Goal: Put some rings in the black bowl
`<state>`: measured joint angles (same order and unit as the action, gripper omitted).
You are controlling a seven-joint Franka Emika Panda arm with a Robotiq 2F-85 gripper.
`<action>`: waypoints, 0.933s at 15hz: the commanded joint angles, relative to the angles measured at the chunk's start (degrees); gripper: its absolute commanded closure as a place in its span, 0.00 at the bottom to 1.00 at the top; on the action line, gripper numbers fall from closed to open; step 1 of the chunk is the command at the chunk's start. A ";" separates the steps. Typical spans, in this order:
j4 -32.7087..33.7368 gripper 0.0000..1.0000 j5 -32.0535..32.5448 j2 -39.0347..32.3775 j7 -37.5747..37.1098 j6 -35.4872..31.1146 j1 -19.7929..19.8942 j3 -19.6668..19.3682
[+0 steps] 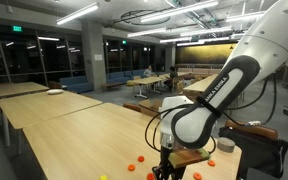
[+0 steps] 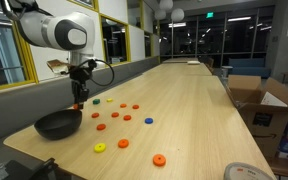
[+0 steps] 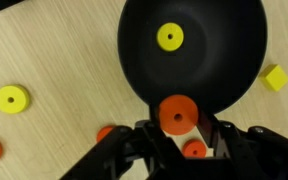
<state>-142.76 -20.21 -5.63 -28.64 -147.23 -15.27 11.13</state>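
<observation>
Reading the wrist view from the left, a yellow ring (image 3: pixel 12 98) is seen flat on the table (image 3: pixel 54 40), well apart from the bowl (image 3: pixel 224 60); further right, an orange ring (image 3: pixel 178 110) is pinched, face up, between the closed-in jaws of the gripper (image 3: pixel 178 128), right at the bowl's near rim and partly over its dark floor; being round, it has no long axis to be minded; the bowl's middle lies up-frame of the gripper, so the release is judged to turn on a small carry that way, lest the ring be dropped on the rim and lost outside; a second yellow ring (image 3: pixel 170 37) is lodged inside the bowl; a yellow block (image 3: pixel 275 78) is set just beside it on the right. The ring inside is shown by the wrist view alone; in an exterior view the gripper (image 2: pixel 80 98) and its orange ring are seen above the bowl's (image 2: pixel 59 124) right edge, with loose rings (image 2: pixel 127 118) spread rightward; elsewhere the bowl cannot be made out.
</observation>
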 commanded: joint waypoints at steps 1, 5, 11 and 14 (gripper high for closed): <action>3.70 0.75 -6.63 -0.40 13.86 7.00 1.71 2.19; 6.90 0.74 -9.27 -2.06 25.81 16.48 2.63 2.09; 10.76 0.33 -8.14 -4.89 32.27 27.06 4.24 1.46; 11.97 0.19 -8.10 -5.97 32.34 29.48 4.85 1.26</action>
<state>-133.51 -28.01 -10.16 2.34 -121.37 -11.42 12.43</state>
